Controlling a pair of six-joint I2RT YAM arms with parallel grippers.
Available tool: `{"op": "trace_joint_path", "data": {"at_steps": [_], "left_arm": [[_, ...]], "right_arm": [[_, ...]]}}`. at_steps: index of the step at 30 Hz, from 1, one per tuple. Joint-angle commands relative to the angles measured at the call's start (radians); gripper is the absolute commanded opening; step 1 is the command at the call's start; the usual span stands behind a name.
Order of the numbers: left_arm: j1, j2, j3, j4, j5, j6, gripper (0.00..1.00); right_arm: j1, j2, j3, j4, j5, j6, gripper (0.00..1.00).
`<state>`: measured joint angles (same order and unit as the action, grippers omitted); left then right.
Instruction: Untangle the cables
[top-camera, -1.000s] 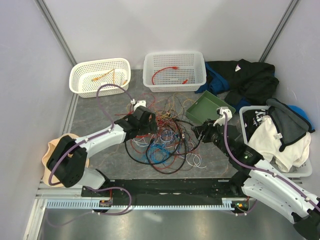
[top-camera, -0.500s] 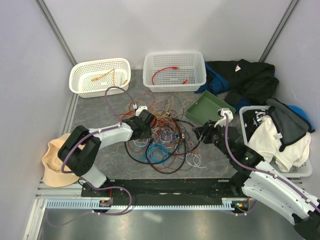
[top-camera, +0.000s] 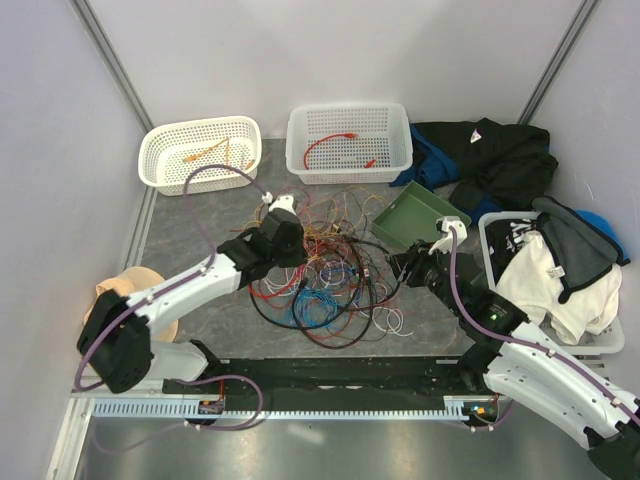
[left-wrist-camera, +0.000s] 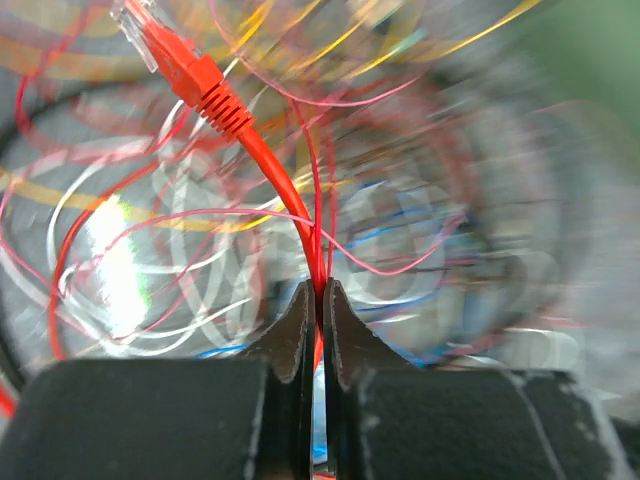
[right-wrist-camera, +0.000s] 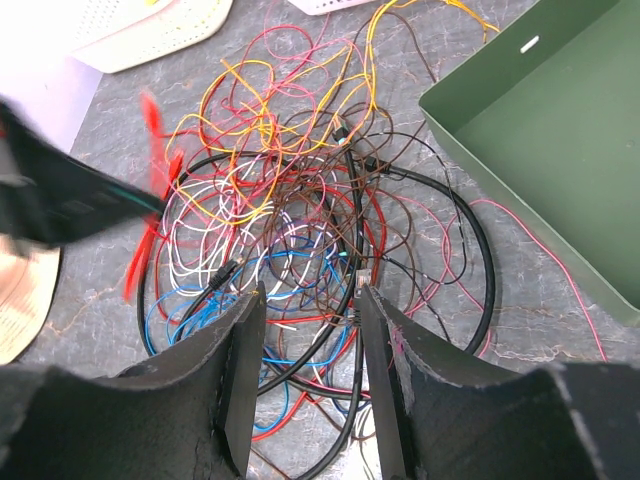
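Observation:
The cables (top-camera: 335, 272) lie in a loose tangle of red, orange, yellow, blue, white and black wires at the middle of the table. My left gripper (top-camera: 286, 238) is over the tangle's left side. In the left wrist view it (left-wrist-camera: 321, 298) is shut on a red cable (left-wrist-camera: 268, 165) that runs up to a clear plug (left-wrist-camera: 148, 32). My right gripper (top-camera: 400, 268) hovers at the tangle's right edge. It (right-wrist-camera: 310, 305) stands open above the cables (right-wrist-camera: 300, 210), with nothing between its fingers.
A white basket (top-camera: 150, 172) with orange wires stands at the back left. A second white basket (top-camera: 348, 174) holds a red cable. A green tray (top-camera: 415, 222) sits right of the tangle. Dark clothes (top-camera: 500, 155), a laundry bin (top-camera: 487, 222) and a tan hat (top-camera: 108, 305) line the sides.
My left gripper has gone from open to shut on the red cable and has lifted back and left with it. The right arm has stayed still.

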<state>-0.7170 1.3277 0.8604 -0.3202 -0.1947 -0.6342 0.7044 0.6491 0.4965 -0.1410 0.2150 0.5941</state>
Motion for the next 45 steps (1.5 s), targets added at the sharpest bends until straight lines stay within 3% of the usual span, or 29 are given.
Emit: {"op": "trace_joint_path", "data": {"at_steps": [1,6,11,18,24,28,41,44,45], "left_arm": [[-0.006,-0.133,0.11,0.021,0.061,0.062,0.02],[-0.006,-0.197,0.186,0.044,0.113,0.05,0.02],[-0.006,-0.183,0.238,0.101,0.192,-0.039,0.02],[-0.006,-0.156,0.22,0.203,0.19,-0.183,0.02],[-0.007,-0.151,0.198,0.247,0.192,-0.289,0.02],[-0.013,-0.16,0.195,0.251,0.184,-0.295,0.02],[-0.022,-0.209,0.12,0.265,0.176,-0.315,0.02],[-0.024,-0.219,0.112,0.264,0.175,-0.317,0.02],[-0.024,-0.223,0.109,0.263,0.176,-0.309,0.02]], "right_arm": [[0.001,-0.005,0.062,0.024,-0.031,-0.019,0.51],[0.001,0.02,0.077,0.133,-0.207,-0.01,0.55],[0.006,0.101,0.063,0.38,-0.399,0.068,0.72],[0.067,0.182,0.024,0.633,-0.421,0.134,0.76],[0.138,0.313,0.06,0.698,-0.393,0.135,0.73],[0.174,0.397,0.082,0.649,-0.312,0.122,0.71],[0.202,0.578,0.16,0.759,-0.221,0.118,0.64],[0.202,0.629,0.185,0.767,-0.221,0.118,0.51],[0.202,0.632,0.183,0.767,-0.221,0.118,0.37]]}}
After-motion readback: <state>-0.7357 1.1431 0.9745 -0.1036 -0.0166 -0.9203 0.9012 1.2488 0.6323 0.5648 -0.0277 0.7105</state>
